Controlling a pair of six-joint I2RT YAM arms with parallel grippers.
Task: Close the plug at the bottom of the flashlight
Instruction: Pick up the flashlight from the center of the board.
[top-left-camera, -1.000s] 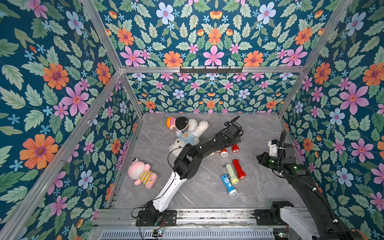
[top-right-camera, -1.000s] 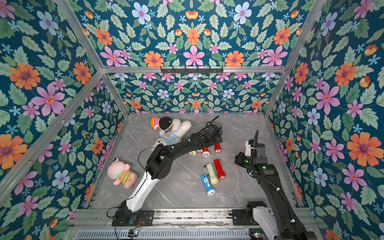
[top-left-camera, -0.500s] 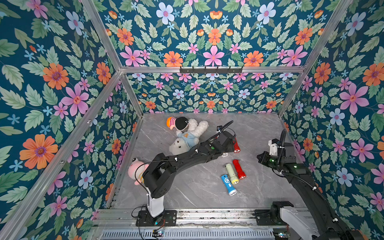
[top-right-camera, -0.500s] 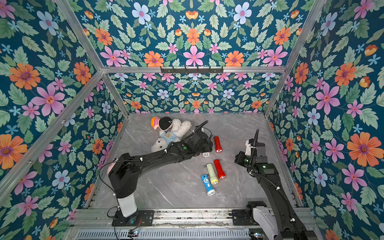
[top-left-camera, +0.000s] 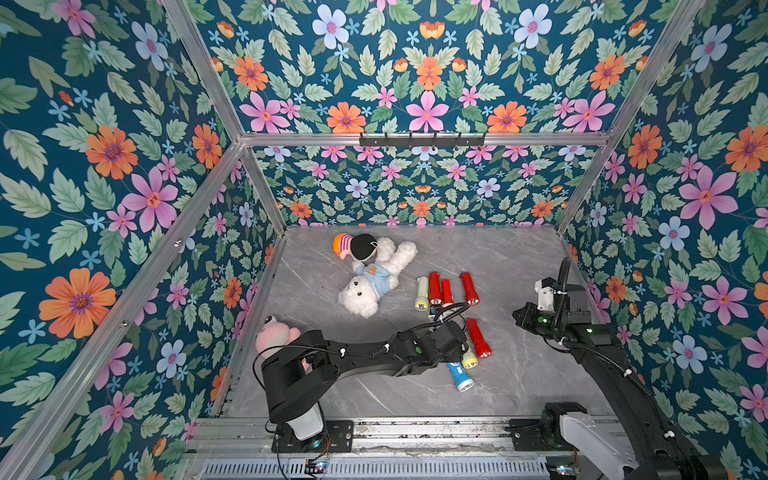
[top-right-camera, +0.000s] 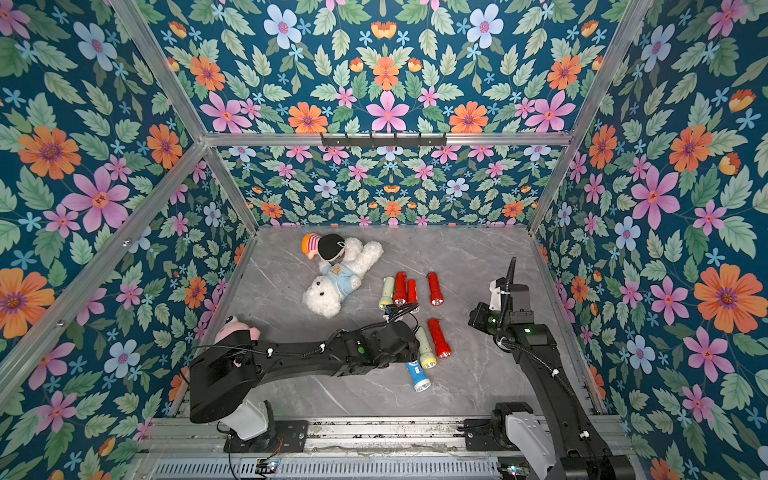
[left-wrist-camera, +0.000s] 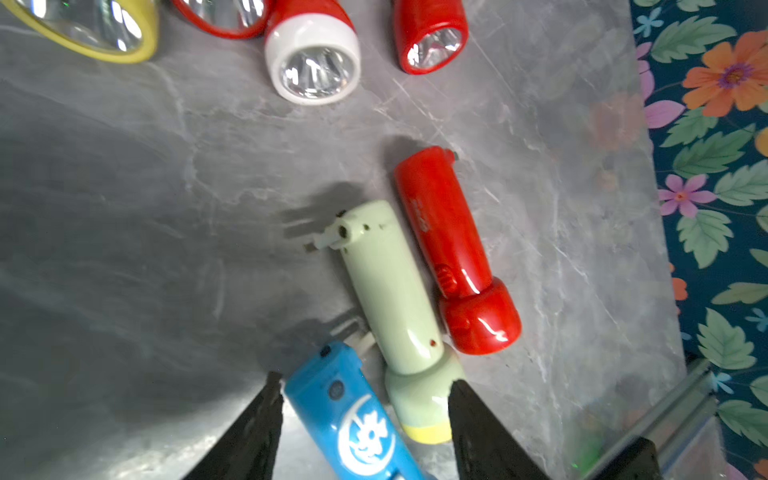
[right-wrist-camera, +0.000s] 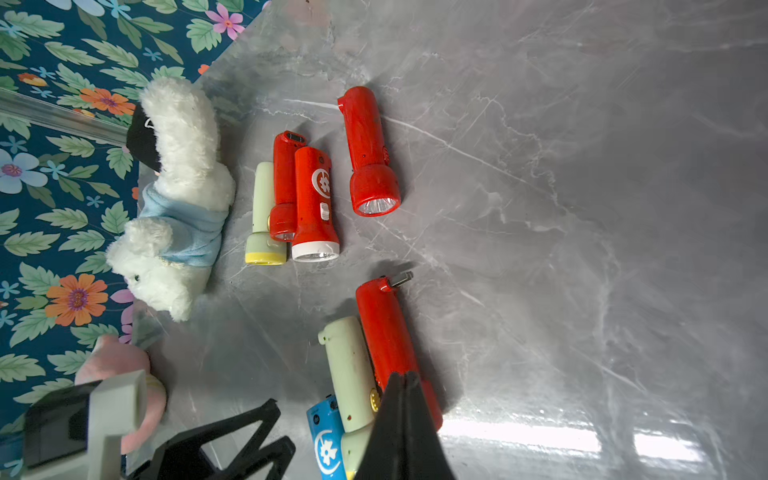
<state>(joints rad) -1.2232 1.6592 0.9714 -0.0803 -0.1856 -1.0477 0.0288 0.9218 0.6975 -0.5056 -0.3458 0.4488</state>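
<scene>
Three soft toys lie on the left of the grey marble table (top-left-camera: 519, 257): one pink plush (top-left-camera: 276, 334) by the left wall, half behind the left arm, then one small doll (top-left-camera: 355, 247) in a striped cap and one white bear (top-left-camera: 374, 278) in a blue shirt, touching each other.

Further right there are seven flashlights in two groups. The back group (top-left-camera: 444, 289) has four: one pale yellow-green, two red pressed side by side against it, and one more red just apart. The front group has three, packed together: one blue flashlight (left-wrist-camera: 349, 415), one pale green flashlight (left-wrist-camera: 390, 286) and one red flashlight (left-wrist-camera: 453, 249). The pale green one's plug (left-wrist-camera: 328, 240) is swung out at its tail, and a prong (right-wrist-camera: 401, 277) sticks out of the red one's tail.

The left gripper (left-wrist-camera: 363, 380) hangs over this front group, its two fingers spread and holding nothing; the blue flashlight's tail and the pale green one's head show between them.

At the far right, well apart from all the flashlights in both top views, the right gripper (right-wrist-camera: 401, 380) has its fingers pressed together, empty.
</scene>
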